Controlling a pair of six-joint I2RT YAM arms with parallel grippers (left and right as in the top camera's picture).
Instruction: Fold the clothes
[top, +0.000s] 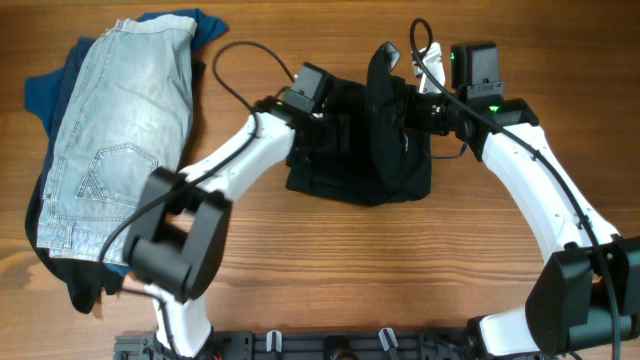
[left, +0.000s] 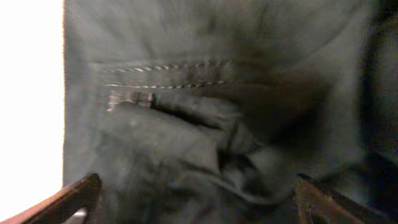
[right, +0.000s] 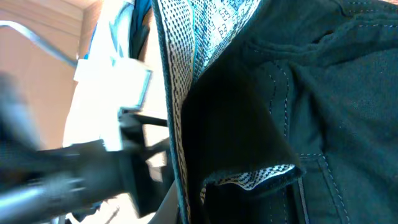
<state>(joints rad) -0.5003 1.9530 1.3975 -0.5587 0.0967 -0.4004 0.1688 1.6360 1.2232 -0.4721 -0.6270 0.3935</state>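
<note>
Under both grippers lies a wooden table (top: 330, 260), warm brown with long grain running side to side and a few darker streaks. Black shorts (top: 350, 180) sit in a bunched heap at its middle, directly beneath and between the two end effectors.

The left gripper (top: 328, 115) is moving, open, just above the heap's left part. In its wrist view its fingers (left: 78, 198) are spread wide at the lower corners, with rumpled dark cloth and two rows of pale stitching (left: 161, 74) filling the space between them. A washed-out white band (left: 31, 93) runs down the side of that view past the cloth's edge.

The right gripper (top: 402, 108) meets the heap from the opposite side and pinches a fold of the shorts, which stands raised just beside it. Its fingertips are buried in the cloth, so the grip is read from the lifted fold. Close to its camera the patterned grey-white waistband lining (right: 186, 56) shows along the hem, with bare wood and the other arm, blurred, beyond it.

Well away from the left gripper, on the side farther from the right gripper, light-blue denim shorts (top: 115, 140) lie flat over a blue top (top: 45, 95), with a dark garment (top: 85, 285) poking out below. A black cable (top: 235, 65) loops over the wood between that pile and the left gripper.
</note>
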